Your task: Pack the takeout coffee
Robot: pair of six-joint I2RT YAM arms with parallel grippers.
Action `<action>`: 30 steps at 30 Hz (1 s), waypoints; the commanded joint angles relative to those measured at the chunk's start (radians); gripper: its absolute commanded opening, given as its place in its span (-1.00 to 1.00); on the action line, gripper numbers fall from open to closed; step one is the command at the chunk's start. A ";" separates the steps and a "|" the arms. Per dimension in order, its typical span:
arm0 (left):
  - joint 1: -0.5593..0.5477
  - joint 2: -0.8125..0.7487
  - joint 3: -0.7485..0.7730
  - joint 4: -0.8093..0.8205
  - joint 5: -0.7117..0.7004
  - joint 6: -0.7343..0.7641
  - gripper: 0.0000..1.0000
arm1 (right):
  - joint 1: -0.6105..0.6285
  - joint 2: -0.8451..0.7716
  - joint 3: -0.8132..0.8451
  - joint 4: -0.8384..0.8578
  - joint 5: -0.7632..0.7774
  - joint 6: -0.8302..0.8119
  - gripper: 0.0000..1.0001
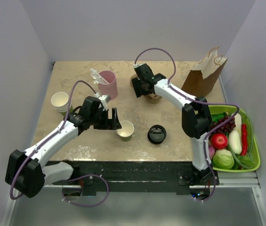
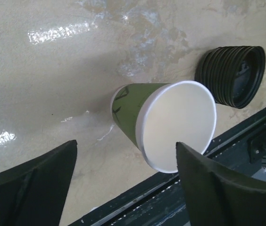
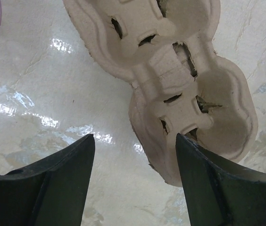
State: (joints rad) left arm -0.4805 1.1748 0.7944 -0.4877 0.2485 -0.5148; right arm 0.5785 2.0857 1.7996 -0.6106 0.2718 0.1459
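The takeout coffee cup [image 1: 125, 130], a small paper cup with olive-green sides, stands upright near the table's front edge with a white open top and no lid on it. My left gripper [image 1: 114, 119] is open just left of it. In the left wrist view the cup [image 2: 170, 123] lies ahead of the gripper [image 2: 126, 143], free of both fingers. A stack of black lids [image 1: 156, 134] lies to the cup's right. My right gripper [image 1: 142, 90] hangs open over a moulded pulp cup carrier [image 3: 180, 80] at the back centre, holding nothing.
A pink tumbler [image 1: 108, 84] stands at the back left, with a stack of lidless paper cups [image 1: 60, 101] further left. A brown paper bag [image 1: 203, 73] stands at the back right. A green basket [image 1: 253, 141] of vegetables sits off the right edge.
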 commanded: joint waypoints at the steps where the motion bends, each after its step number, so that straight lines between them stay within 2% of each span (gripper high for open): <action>1: -0.004 -0.050 0.065 0.001 0.044 0.024 0.99 | -0.009 -0.003 0.049 -0.005 0.021 -0.014 0.41; 3: -0.004 -0.066 0.080 -0.012 0.049 0.025 0.99 | -0.014 -0.003 0.049 -0.003 0.023 -0.017 0.23; 6: -0.004 -0.096 0.103 -0.052 0.023 0.025 0.99 | -0.016 0.002 0.049 0.000 0.011 -0.031 0.08; 11: -0.004 -0.145 0.144 -0.179 -0.167 0.035 0.99 | -0.019 0.043 0.096 -0.044 0.000 -0.060 0.05; 13: -0.003 -0.162 0.158 -0.212 -0.230 0.027 0.99 | -0.019 0.043 0.096 -0.038 0.003 -0.062 -0.06; 20: -0.003 -0.184 0.143 -0.261 -0.242 0.010 0.99 | -0.019 0.057 0.103 -0.043 0.000 -0.071 -0.06; 23: -0.004 -0.199 0.138 -0.264 -0.241 0.006 0.99 | -0.020 0.045 0.090 -0.031 0.009 -0.065 -0.27; 29: -0.003 -0.216 0.128 -0.264 -0.230 0.002 0.99 | -0.020 0.016 0.090 -0.018 0.000 -0.062 -0.42; 30: -0.003 -0.216 0.126 -0.265 -0.229 0.004 0.99 | -0.020 0.017 0.093 -0.023 0.000 -0.063 -0.54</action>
State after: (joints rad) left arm -0.4801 0.9791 0.9188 -0.7502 0.0216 -0.5049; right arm 0.5617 2.1548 1.8587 -0.6426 0.2710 0.0856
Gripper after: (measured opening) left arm 0.994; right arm 0.301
